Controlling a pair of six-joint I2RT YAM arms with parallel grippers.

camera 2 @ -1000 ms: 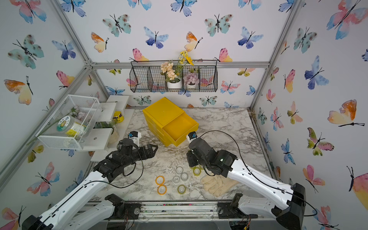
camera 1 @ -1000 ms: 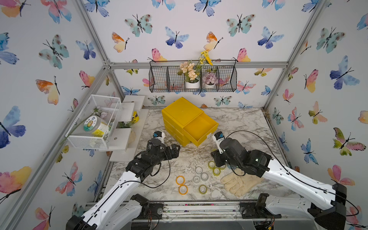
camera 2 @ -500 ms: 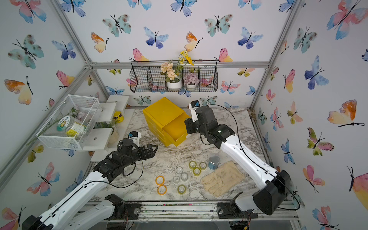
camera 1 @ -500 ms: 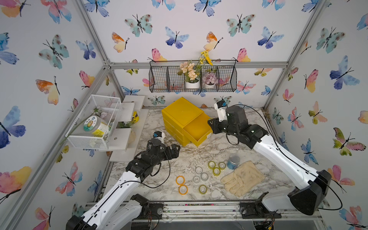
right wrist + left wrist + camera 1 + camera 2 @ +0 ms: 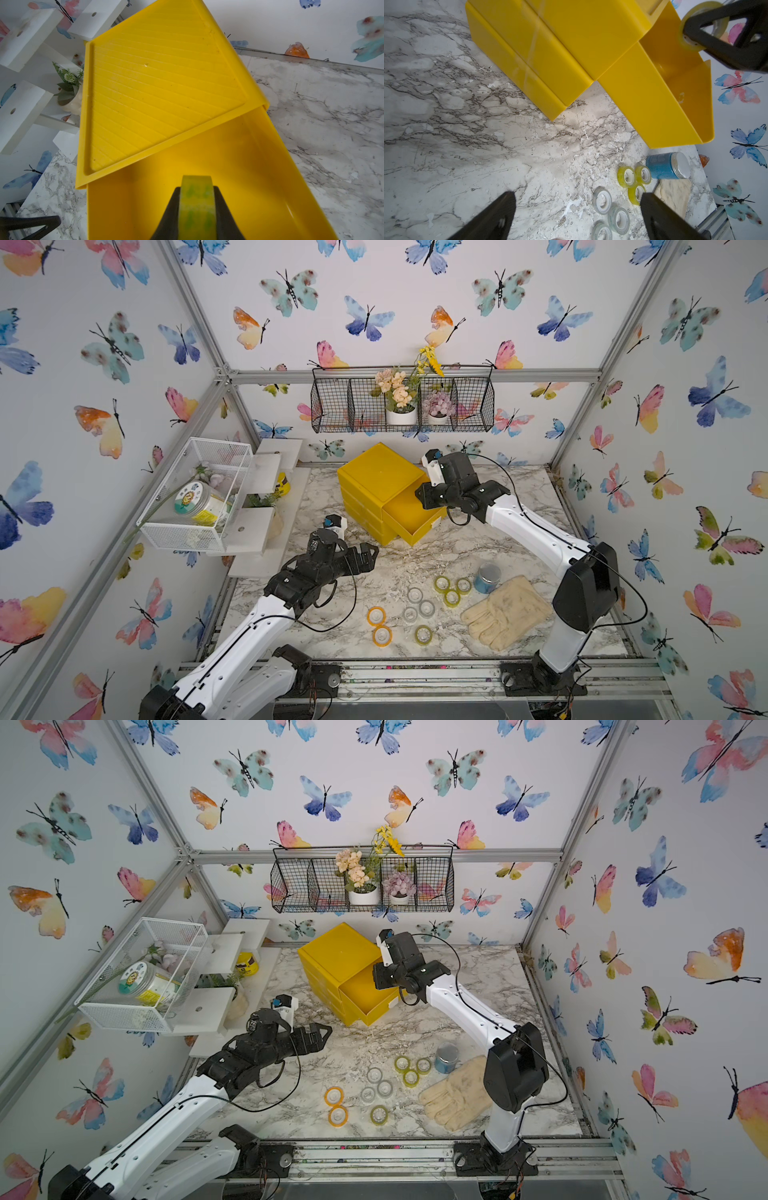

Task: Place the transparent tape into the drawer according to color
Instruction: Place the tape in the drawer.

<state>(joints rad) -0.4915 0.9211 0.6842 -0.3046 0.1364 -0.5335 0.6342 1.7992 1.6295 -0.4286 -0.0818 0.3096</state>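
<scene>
Right gripper (image 5: 196, 190) first: my two black fingers are pressed against the flat sides of a yellow-green tape roll (image 5: 196, 209), which stands on edge between them. I hold it over the open top drawer (image 5: 291, 166) of the yellow cabinet (image 5: 166, 93), inside the line of the drawer's walls. From the wrist view the roll looks clear of the drawer floor, though I cannot be sure of that.

My left gripper (image 5: 368, 558) hovers above the marble table (image 5: 320, 497), in front of the cabinet's closed lower drawers, with its jaws spread wide.

Further out, near the table's front edge, lie the other tapes, all flat. Three yellow-green rolls (image 5: 451, 598) sit bunched together just beside the blue tin (image 5: 487, 577). Three colourless rolls (image 5: 427, 608) lie close to them, toward my left arm. Beyond those, two orange rolls (image 5: 376, 616) lie side by side. One lone yellow-green roll (image 5: 423, 634) rests nearest the front rail. A pale glove (image 5: 507, 612) lies next to the tin, by my right arm's base.
</scene>
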